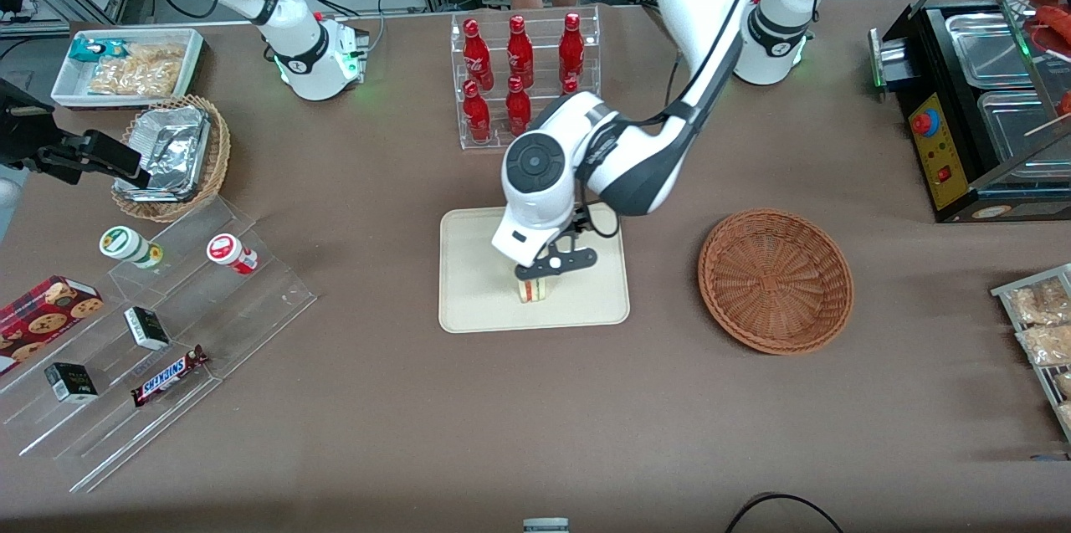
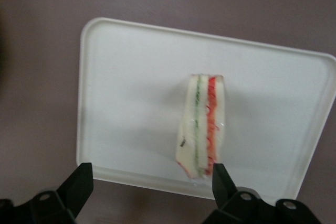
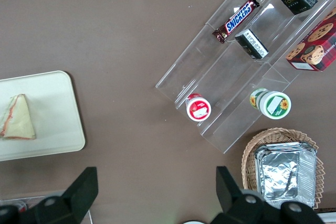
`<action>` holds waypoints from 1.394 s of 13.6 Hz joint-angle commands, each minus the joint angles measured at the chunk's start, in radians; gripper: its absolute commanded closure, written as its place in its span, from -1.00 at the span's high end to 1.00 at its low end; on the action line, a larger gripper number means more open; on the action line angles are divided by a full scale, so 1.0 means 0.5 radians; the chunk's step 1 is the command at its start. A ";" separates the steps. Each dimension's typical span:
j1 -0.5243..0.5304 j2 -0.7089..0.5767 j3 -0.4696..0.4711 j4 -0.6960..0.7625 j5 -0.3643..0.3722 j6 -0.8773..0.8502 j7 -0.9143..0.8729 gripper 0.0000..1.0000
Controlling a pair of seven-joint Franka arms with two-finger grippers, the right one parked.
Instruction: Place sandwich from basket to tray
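Observation:
The sandwich [image 1: 533,290] rests on the cream tray [image 1: 477,265], near the tray's middle, with its red and green layers showing. My left gripper [image 1: 545,272] hovers just above it, open and holding nothing. In the left wrist view the sandwich [image 2: 203,124] lies on the tray [image 2: 131,77], and my gripper [image 2: 151,184] has its fingers [image 2: 79,182] spread wide, one fingertip close to the sandwich's end. The sandwich also shows in the right wrist view [image 3: 17,119]. The reddish-brown basket [image 1: 776,280] stands beside the tray toward the working arm's end and has nothing in it.
A clear rack of red bottles [image 1: 519,73] stands farther from the front camera than the tray. A clear stepped shelf with snacks [image 1: 159,332], a lighter wicker basket with a foil tray [image 1: 171,156] and a white snack bin [image 1: 130,64] lie toward the parked arm's end. A black food warmer [image 1: 987,98] stands at the working arm's end.

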 commanded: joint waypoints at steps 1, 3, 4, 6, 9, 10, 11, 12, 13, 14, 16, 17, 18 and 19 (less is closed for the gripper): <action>0.152 -0.245 0.029 -0.294 0.019 -0.065 0.106 1.00; 0.229 -0.368 0.032 -0.444 0.016 -0.078 0.298 1.00; 0.318 -0.441 0.032 -0.542 0.019 -0.072 0.397 1.00; 0.435 -0.543 0.032 -0.656 0.016 -0.075 0.611 1.00; 0.646 -0.723 0.032 -0.834 0.016 -0.090 0.961 1.00; 0.708 -0.788 0.032 -0.890 0.016 -0.090 1.029 1.00; 0.754 -0.837 0.032 -0.927 0.022 -0.093 1.054 1.00; 0.782 -0.865 0.035 -0.930 0.028 -0.123 1.060 1.00; 0.821 -0.899 0.032 -0.927 0.061 -0.160 1.063 1.00; 0.962 -0.966 -0.026 -0.930 0.101 -0.215 1.078 1.00; 1.250 -1.037 -0.289 -0.909 0.174 -0.323 1.216 1.00; 1.339 -1.086 -0.351 -0.909 0.208 -0.375 1.265 1.00; 1.410 -1.123 -0.367 -0.909 0.212 -0.442 1.381 1.00; 1.460 -1.159 -0.367 -0.902 0.212 -0.473 1.516 1.00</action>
